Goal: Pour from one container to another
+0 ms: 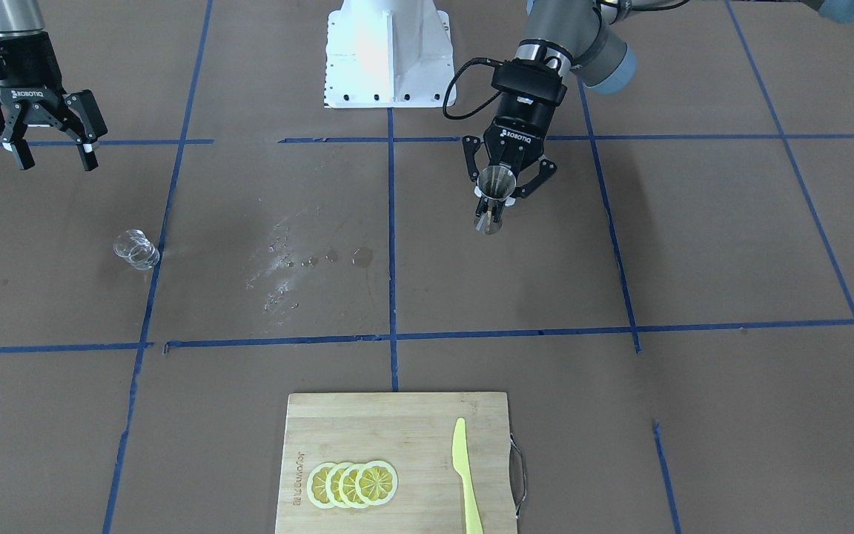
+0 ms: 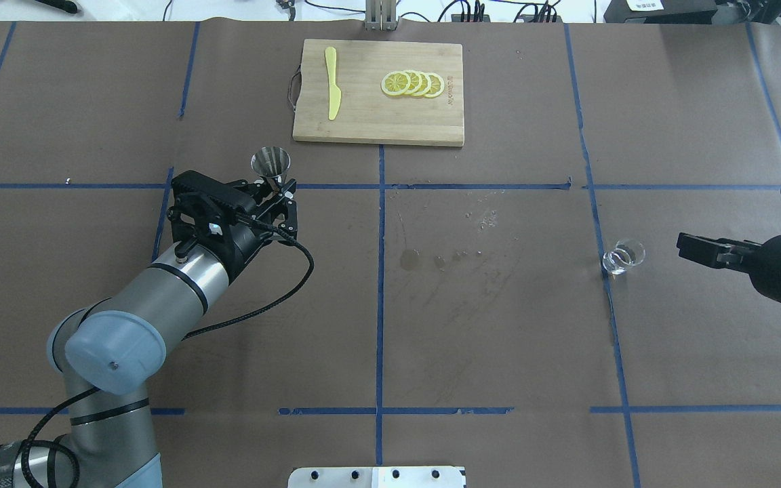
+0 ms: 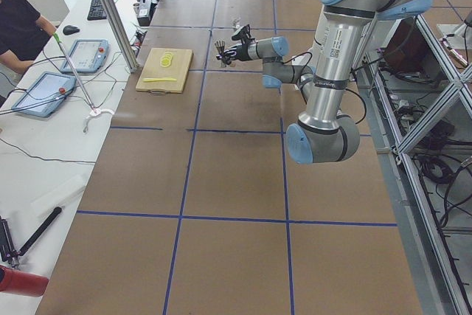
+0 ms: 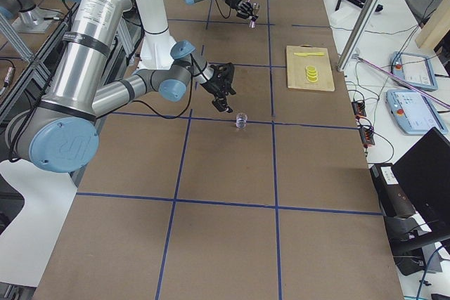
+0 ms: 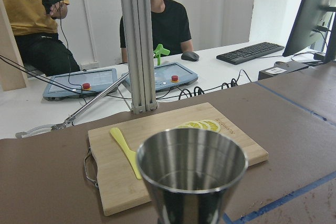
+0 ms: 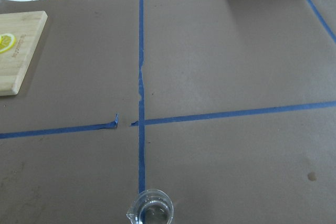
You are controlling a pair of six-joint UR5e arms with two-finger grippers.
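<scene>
The steel jigger [image 1: 496, 185] stands upright between the fingers of my left gripper [image 1: 496, 200], which is shut on its narrow waist. The lower middle of the left wrist view is filled by the jigger's open top cone [image 5: 191, 174]; from overhead the jigger [image 2: 270, 163] sits just short of the cutting board. Far across the table, the small clear glass cup [image 1: 136, 248] stands alone on a blue tape line. My right gripper [image 1: 56, 157] hangs open and empty, behind and to the side of the cup [image 2: 623, 256], not touching it. The cup [image 6: 152, 211] shows at the bottom edge of the right wrist view.
A bamboo cutting board [image 2: 363, 129] with lemon slices [image 2: 413, 83] and a yellow plastic knife [image 2: 331, 91] lies at the far middle edge. Wet drops and smears [image 2: 431, 257] mark the brown table between the arms. The robot base [image 1: 388, 55] stands at the near side. Operators sit beyond the board.
</scene>
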